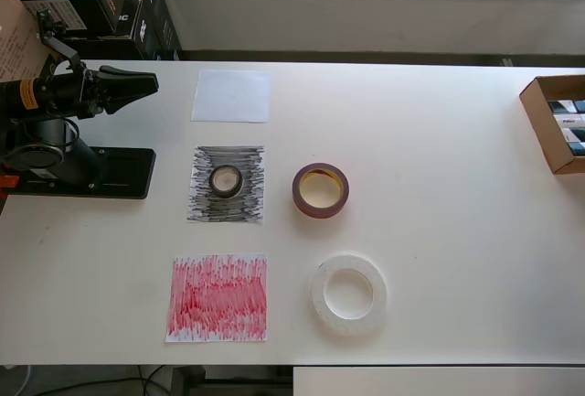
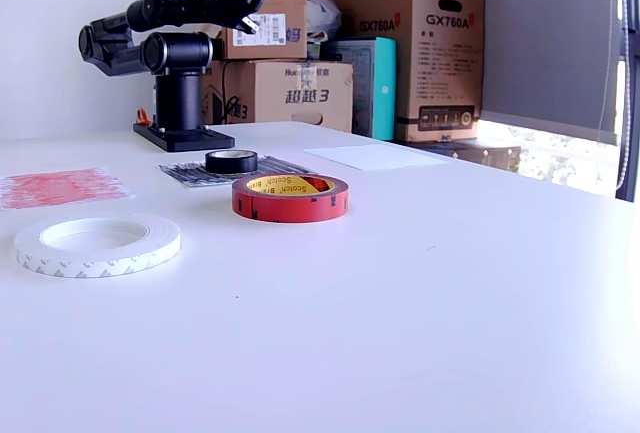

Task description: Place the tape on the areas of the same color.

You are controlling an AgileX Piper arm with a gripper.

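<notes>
My gripper [image 1: 146,83] hangs over the bench's [image 1: 439,158] far-left corner in the overhead view, holding nothing; my jaws are only slightly parted. Right of it, along the left side, lie the white sheet [image 1: 231,95], the black sheet [image 1: 227,184] carrying the black tape [image 1: 226,180], and the red sheet [image 1: 218,297]. Further right, well clear of my jaws, sit the red tape [image 1: 320,190] and white tape [image 1: 347,293].

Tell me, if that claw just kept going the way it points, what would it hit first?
Probably nothing soon: the claw sits raised, pointing along the table's far side, passing above or beside the white sheet. Height is hard to judge.
</notes>
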